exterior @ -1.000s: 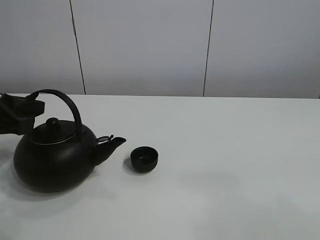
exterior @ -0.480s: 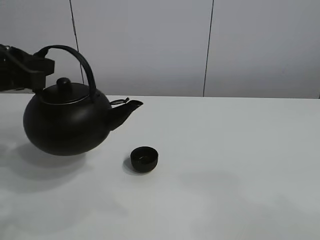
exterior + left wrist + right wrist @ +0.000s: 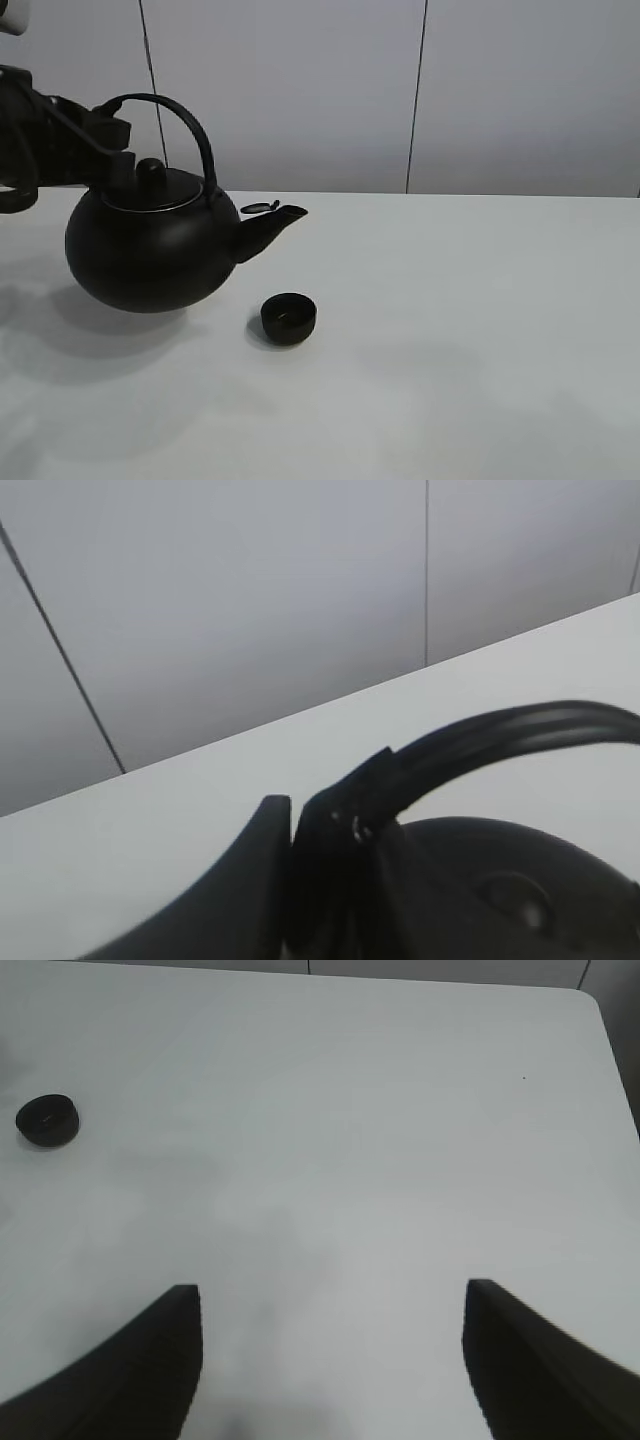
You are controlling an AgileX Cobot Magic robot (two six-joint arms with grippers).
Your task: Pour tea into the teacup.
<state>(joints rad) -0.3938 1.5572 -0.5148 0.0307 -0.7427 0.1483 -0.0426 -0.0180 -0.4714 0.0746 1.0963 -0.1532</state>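
Observation:
A big black kettle (image 3: 155, 250) hangs in the air at the left, upright, its spout (image 3: 272, 225) pointing right. My left gripper (image 3: 112, 135) is shut on the left end of its arched handle (image 3: 500, 735). The small black teacup (image 3: 288, 318) stands on the white table, below and slightly left of the spout tip; it also shows as a small dark disc, the teacup (image 3: 47, 1120), far from my right gripper (image 3: 330, 1360). That gripper is open with nothing between its fingers. No tea is visible.
The white table (image 3: 450, 350) spreads wide to the right of the teacup. A grey panelled wall (image 3: 300, 90) stands behind it. The table's far corner (image 3: 590, 1000) shows in the right wrist view.
The kettle has been lifted off the table and carried up and to the right, its spout now above the teacup's right side. The teacup and the right arm have not moved.

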